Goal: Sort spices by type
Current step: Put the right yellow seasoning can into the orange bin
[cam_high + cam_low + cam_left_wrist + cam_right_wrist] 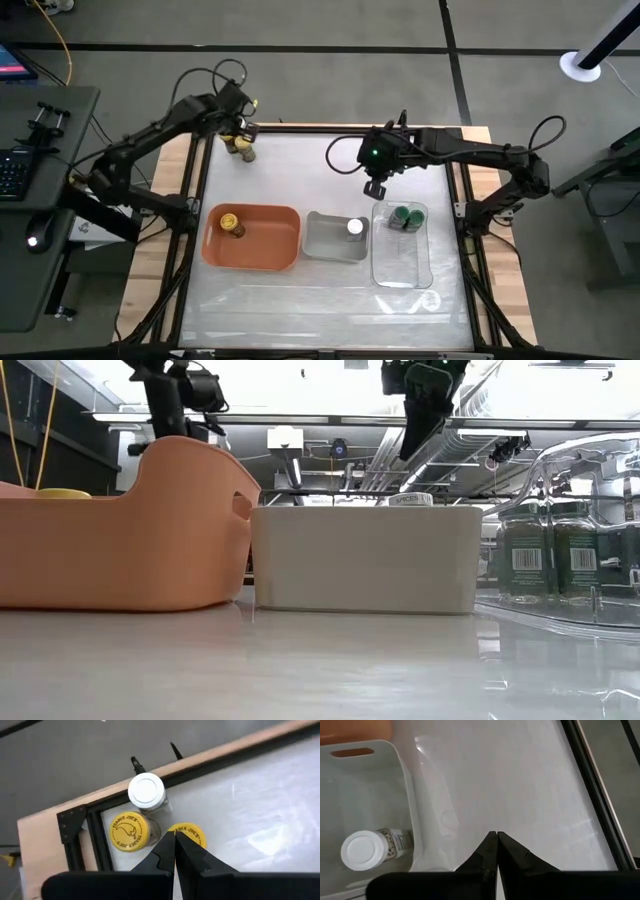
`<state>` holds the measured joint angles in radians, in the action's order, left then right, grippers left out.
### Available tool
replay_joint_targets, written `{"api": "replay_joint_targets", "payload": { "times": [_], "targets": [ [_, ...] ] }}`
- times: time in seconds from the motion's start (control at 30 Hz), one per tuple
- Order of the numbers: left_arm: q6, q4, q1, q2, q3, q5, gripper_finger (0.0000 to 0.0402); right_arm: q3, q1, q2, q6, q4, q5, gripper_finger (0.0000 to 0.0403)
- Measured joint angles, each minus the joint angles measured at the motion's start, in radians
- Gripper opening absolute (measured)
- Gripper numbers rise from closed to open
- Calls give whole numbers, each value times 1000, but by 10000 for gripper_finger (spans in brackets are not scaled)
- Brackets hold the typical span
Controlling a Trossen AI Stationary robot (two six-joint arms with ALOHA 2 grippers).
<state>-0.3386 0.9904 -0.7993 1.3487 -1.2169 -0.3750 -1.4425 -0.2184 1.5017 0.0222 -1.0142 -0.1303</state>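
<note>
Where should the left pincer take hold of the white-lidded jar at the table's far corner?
Probably around the white-lidded jar just below its cap, coming straight down: it stands upright. A yellow-lidded jar stands close beside it, so put the fingers on its free sides. The left pincer is shut.

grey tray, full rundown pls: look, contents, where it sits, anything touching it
The grey tray is a small rectangular bin of matte, plastic-looking material with rounded corners and a slot handle cut into one end wall. It sits upright on the table's white surface, between the orange tray and the clear tray, close beside both; contact with either cannot be judged. Inside, one white-lidded spice jar stands upright near the end facing the clear tray. The right gripper hovers above, past its far corner, not touching it.
</note>
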Motion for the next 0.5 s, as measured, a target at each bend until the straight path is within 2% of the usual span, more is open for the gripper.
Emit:
{"api": "replay_joint_targets", "payload": {
  "times": [0.27,0.5],
  "targets": [
    [-265,-223,74,-118,267,-50,0,0,5,0,6,3,3,0],
    [-305,-418,89,-187,439,-82,0,0,5,0,7,19,3,0]
  ]
}}
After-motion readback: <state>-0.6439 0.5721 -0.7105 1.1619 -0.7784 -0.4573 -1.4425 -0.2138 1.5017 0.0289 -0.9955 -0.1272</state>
